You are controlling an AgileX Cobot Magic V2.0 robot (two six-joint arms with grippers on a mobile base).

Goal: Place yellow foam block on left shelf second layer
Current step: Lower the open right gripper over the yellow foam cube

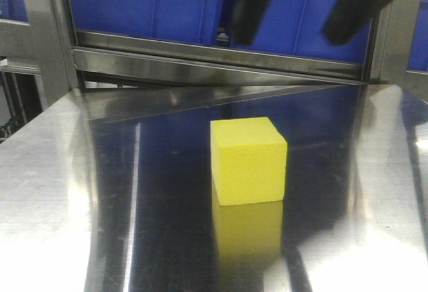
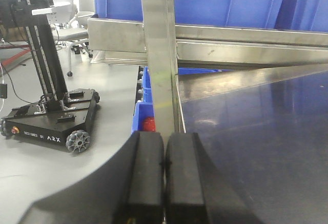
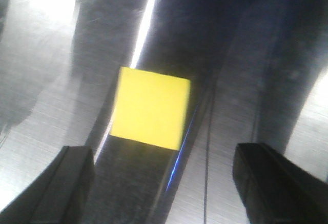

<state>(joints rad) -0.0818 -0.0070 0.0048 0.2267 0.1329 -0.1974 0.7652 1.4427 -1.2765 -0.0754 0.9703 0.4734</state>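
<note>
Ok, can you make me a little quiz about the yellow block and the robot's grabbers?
1. True or false: the left gripper is holding the yellow foam block.
2. The right gripper near the block is: A) open, B) shut with nothing in it, C) gripping the block.
3. What colour are the bins behind the block?
Key: 1 false, it is shut with nothing in it. 2 A. 3 blue.

Your front camera views the yellow foam block [image 1: 249, 160] low and near, the right wrist shares it from above, and the left wrist faces the shelf post [image 2: 159, 55].
</note>
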